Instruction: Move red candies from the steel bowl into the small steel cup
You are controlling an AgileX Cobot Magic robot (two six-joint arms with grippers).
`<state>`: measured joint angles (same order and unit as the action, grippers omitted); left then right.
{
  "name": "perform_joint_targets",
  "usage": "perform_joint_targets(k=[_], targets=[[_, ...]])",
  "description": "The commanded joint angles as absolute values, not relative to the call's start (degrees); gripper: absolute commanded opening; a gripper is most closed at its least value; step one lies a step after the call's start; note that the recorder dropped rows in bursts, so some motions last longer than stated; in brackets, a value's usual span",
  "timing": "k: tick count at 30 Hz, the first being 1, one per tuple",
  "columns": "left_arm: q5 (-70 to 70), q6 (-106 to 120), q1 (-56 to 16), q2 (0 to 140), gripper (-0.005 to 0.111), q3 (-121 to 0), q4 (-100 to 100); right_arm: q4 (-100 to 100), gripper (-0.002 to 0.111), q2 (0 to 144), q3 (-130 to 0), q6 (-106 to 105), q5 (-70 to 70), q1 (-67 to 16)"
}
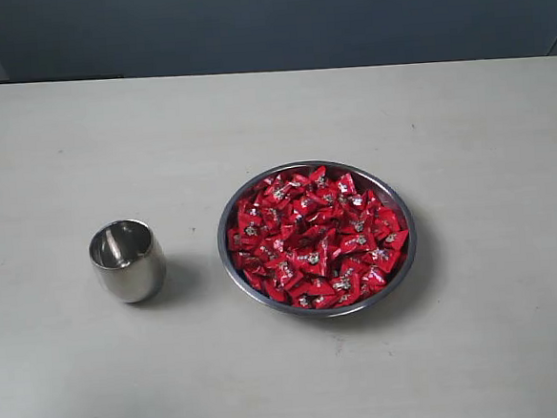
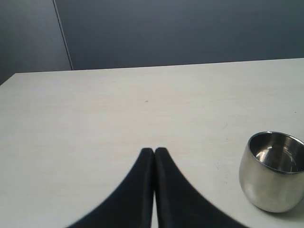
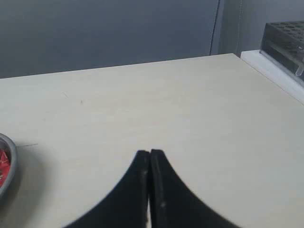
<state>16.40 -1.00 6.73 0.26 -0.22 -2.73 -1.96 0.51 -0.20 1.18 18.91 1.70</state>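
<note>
Beside one steel cup (image 1: 127,262), one bowl (image 1: 223,240) of many red candies (image 1: 317,237); left fingers (image 2: 137,190), right fingers (image 3: 135,190) closed.

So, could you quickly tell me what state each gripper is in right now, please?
Left gripper: closed, holding nothing.
Right gripper: closed, holding nothing.

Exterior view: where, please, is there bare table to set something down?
Bare table lies behind the small steel cup and steel bowl, in front of both, and right of the bowl. The gap between them is narrower; red candies fill the bowl.
</note>
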Motion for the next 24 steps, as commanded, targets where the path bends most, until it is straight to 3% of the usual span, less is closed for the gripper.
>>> perform_joint_targets(k=[1,24], targets=[[16.29,-1.12,6.77,0.0,0.0,0.0,-2.57,-2.05,-0.001,0.31,0.0,1.21,18.37,1.99],[16.29,-1.12,6.77,0.0,0.0,0.0,-2.57,-1.62,-0.001,0.31,0.0,1.21,15.37,1.99]])
